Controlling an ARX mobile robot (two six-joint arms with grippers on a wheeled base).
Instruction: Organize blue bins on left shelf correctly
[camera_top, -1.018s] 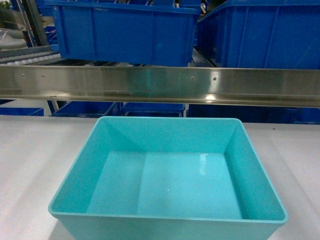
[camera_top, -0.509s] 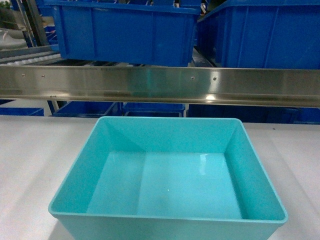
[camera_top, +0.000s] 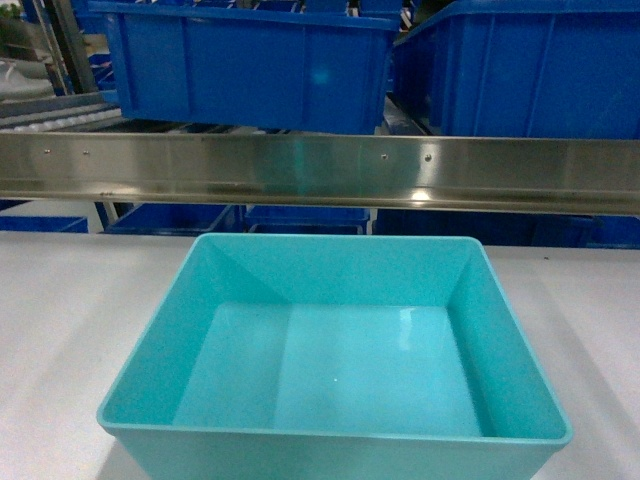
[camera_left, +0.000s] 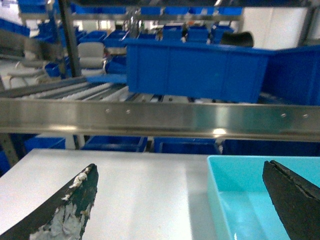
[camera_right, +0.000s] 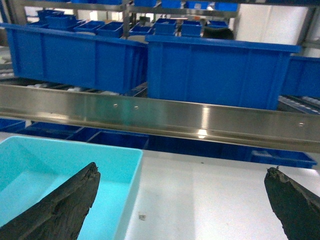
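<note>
A light turquoise bin (camera_top: 340, 350) sits empty on the white surface (camera_top: 60, 330), just in front of the left shelf's steel beam (camera_top: 320, 170). In the left wrist view its left wall (camera_left: 220, 190) appears between my fingers. My left gripper (camera_left: 180, 172) is open and is held well above the white surface, pointing level toward the shelf. My right gripper (camera_right: 182, 175) is open too and is held well above the white surface, pointing level toward the shelf. Neither gripper shows in the head view.
Dark royal-blue ribbed crates (camera_top: 250, 65) stand on the shelf's roller tracks above the beam, and more blue crates (camera_top: 300, 215) sit on the tier below. White roller tracks (camera_left: 75, 92) run at the far left. A small speck (camera_right: 142, 216) lies beside the bin.
</note>
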